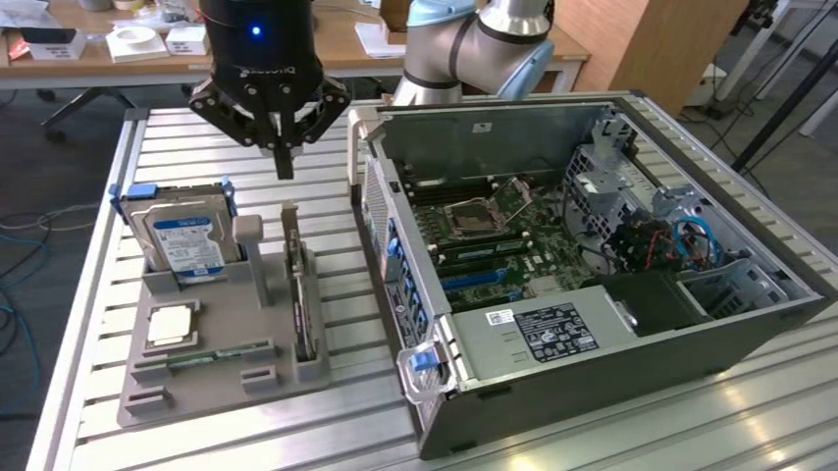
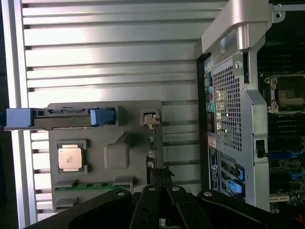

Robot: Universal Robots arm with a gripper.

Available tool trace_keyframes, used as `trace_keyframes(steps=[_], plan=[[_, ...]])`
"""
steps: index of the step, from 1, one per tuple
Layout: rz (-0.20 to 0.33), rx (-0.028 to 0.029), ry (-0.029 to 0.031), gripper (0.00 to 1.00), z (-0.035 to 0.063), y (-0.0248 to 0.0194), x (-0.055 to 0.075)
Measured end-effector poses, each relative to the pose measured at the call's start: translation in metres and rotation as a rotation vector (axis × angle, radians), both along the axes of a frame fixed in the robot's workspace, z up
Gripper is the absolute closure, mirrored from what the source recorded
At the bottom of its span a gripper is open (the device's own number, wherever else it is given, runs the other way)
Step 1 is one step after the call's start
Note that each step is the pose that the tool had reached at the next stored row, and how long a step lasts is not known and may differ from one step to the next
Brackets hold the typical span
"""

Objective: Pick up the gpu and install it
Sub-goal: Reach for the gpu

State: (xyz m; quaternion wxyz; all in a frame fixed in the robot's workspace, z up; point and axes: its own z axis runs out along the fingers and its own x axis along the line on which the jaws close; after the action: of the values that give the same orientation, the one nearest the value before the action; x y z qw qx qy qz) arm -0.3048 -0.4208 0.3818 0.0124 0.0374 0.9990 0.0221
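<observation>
The gpu stands on edge in a slot of the grey holder tray, a thin dark card between two grey posts. My gripper hangs above the card's far end, fingers shut together with nothing between them. In the wrist view the gpu shows edge-on as a narrow strip, with its end bracket at one end. The shut gripper lines up over that strip. The open computer case lies on the exterior view's right with its motherboard exposed.
The tray also holds a hard drive with a blue-white label, a processor chip and a thin green memory stick. The slatted metal table carries everything. The case's rear wall stands close beside the tray.
</observation>
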Motion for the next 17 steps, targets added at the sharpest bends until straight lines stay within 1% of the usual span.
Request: trace_keyframes(steps=[9, 15, 17], plan=[[0.0, 0.0, -0.0001, 0.9, 0.0, -0.0161, -0.002], [0.0, 0.0001, -0.0001, 0.9, -0.0001, -0.0244, -0.004], [0.0, 0.0, 0.0, 0.9, -0.0001, -0.0265, -0.005]])
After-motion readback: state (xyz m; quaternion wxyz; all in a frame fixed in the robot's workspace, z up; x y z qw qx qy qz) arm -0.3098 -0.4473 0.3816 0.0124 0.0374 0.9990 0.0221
